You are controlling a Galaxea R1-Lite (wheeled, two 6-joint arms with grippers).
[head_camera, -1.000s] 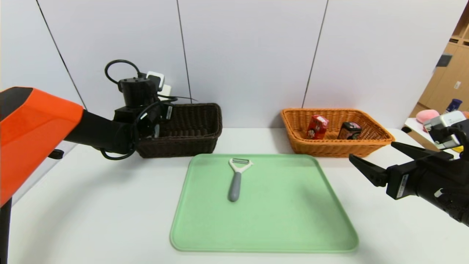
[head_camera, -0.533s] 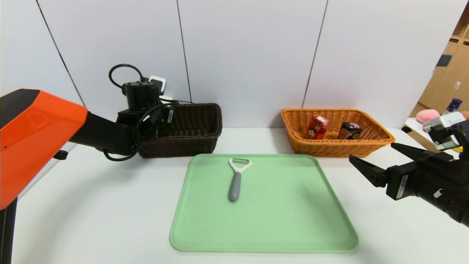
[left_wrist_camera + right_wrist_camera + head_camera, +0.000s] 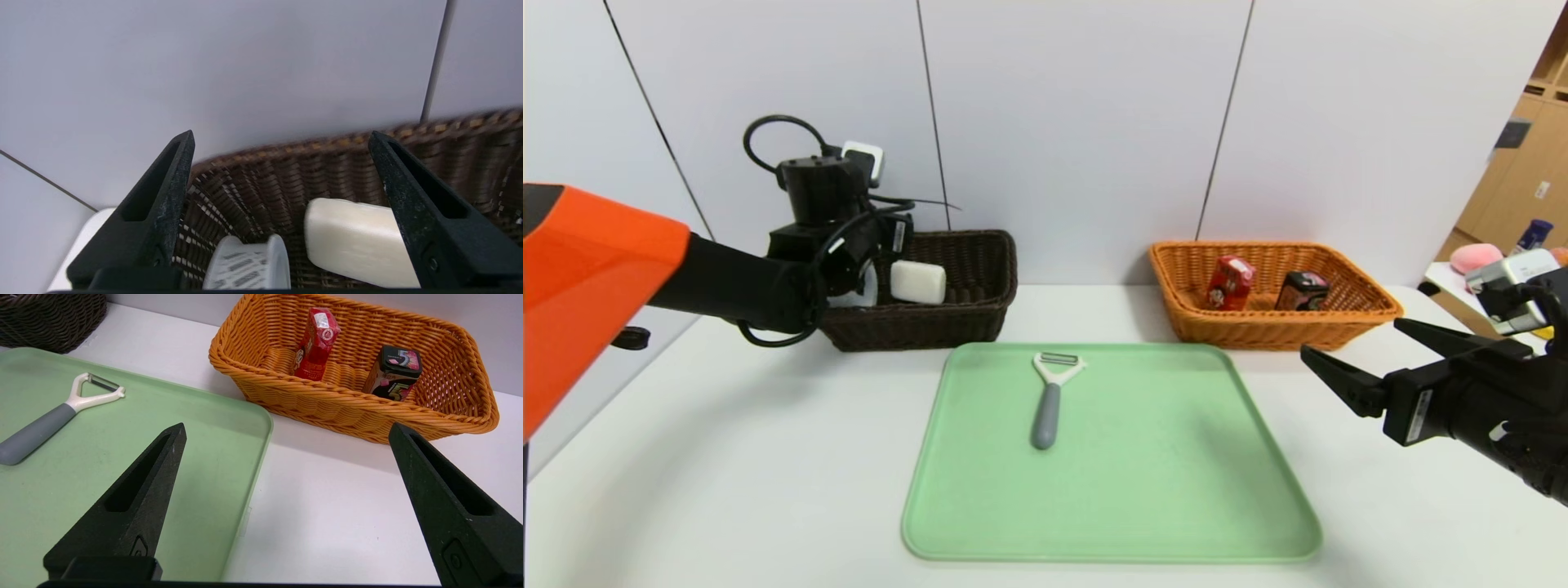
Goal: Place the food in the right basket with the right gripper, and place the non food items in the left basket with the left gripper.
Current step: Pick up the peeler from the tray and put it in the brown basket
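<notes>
My left gripper (image 3: 282, 134) hangs open over the left end of the dark brown left basket (image 3: 947, 327). Nothing is between its fingers. Below it in the basket lie a white rounded block (image 3: 351, 241) (image 3: 918, 282) and a white round disc case (image 3: 249, 265). A white peeler with a grey handle (image 3: 1049, 400) lies on the green tray (image 3: 1176, 490). The food, a red carton (image 3: 1230, 282) and a black carton (image 3: 1301, 291), stands in the orange-tan right basket (image 3: 1274, 331). My right gripper (image 3: 1349, 336) is open and empty, well above the table to the right of the tray.
Both baskets stand against the grey wall at the back of the white table (image 3: 727, 457). The tray fills the table's middle. A side table with a pink object (image 3: 1474, 257) and wooden shelving (image 3: 1523, 163) stand at the far right.
The left gripper has opened wide and its wrist has risen a little. The white block now lies in plain sight in the left basket. The right arm has not moved.
</notes>
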